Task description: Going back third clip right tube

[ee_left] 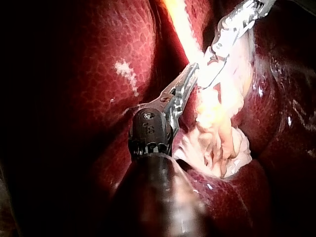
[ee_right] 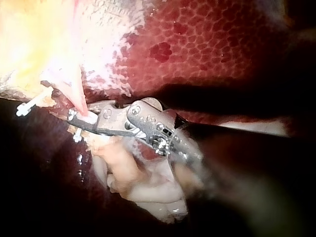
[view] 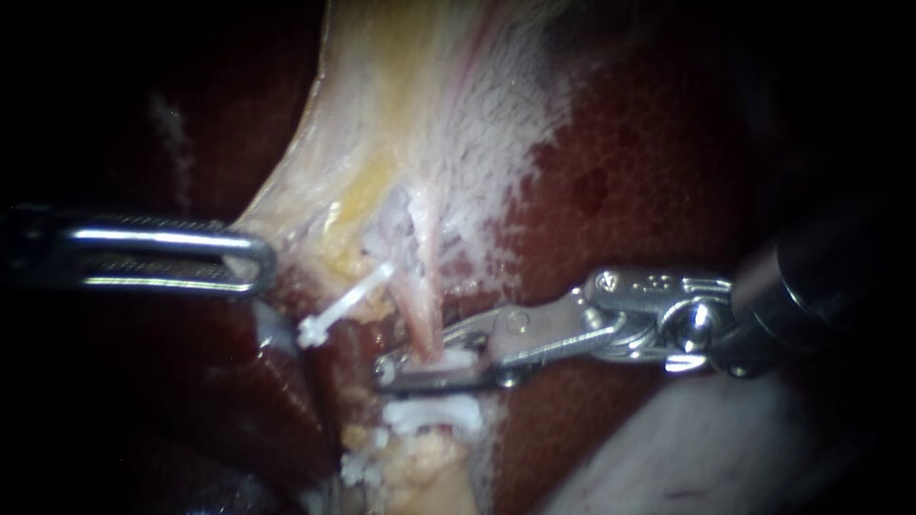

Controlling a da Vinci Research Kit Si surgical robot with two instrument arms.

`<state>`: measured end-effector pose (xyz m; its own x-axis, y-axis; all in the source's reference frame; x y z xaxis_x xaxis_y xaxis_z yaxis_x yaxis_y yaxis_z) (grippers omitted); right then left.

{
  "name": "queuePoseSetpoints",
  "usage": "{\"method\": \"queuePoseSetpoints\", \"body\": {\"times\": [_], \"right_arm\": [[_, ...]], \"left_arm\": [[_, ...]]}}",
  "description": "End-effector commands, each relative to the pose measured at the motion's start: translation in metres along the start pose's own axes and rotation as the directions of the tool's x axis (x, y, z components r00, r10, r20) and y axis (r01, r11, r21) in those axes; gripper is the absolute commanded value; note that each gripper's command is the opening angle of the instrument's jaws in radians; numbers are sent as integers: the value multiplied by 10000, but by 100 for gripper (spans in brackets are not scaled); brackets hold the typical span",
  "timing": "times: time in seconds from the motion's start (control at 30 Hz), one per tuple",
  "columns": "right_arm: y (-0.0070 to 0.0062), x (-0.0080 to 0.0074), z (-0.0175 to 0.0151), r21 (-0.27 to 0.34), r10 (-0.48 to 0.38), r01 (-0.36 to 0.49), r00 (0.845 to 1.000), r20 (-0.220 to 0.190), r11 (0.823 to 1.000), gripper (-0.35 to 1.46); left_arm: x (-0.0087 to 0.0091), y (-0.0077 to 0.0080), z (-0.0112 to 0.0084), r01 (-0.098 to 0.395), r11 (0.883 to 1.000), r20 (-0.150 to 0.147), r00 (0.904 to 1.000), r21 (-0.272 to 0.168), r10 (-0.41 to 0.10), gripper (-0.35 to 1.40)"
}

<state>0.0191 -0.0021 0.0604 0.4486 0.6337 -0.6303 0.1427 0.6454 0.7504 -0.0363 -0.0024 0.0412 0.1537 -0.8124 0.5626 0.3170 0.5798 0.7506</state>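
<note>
Here, mottled red liver (view: pixel 658 172) flanks the right tube (view: pixel 425 310)

Polished metal gleams on the left instrument (view: pixel 263 262), its slotted face finely ribbed, and on the right instrument (view: pixel 405 367), whose jaws close on a matt white plastic clip (view: pixel 453 360). The liver (view: pixel 649 172) at 2 o'clock shines wet, smooth and finely mottled. The pale tissue (view: pixel 448 114) at 12 o'clock, gripped by the left jaws, looks fibrous and dull.
</note>
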Motion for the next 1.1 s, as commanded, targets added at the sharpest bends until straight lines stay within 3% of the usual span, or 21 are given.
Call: {"method": "queuePoseSetpoints", "body": {"times": [0.03,0.5,0.63,0.77,1.1], "right_arm": [[0,0,1,-3,8,-8,10000,0,10000,-35],[2,1,2,-28,15,-15,10000,23,10000,-35],[4,2,5,-57,18,-18,10000,-20,10000,9],[3,2,5,-58,18,-19,10000,-20,10000,31],[3,2,2,-69,-214,214,9998,-28,9997,52]], "left_arm": [[0,0,0,-5,10000,3,10000,6,5,-35],[1,0,0,-10,10000,6,10000,-4,10,-35],[2,0,1,-15,10000,7,10000,-5,15,-35],[2,0,1,-16,10000,8,10000,-6,16,-35],[3,0,0,-19,10000,7,10000,-5,19,-35]]}}
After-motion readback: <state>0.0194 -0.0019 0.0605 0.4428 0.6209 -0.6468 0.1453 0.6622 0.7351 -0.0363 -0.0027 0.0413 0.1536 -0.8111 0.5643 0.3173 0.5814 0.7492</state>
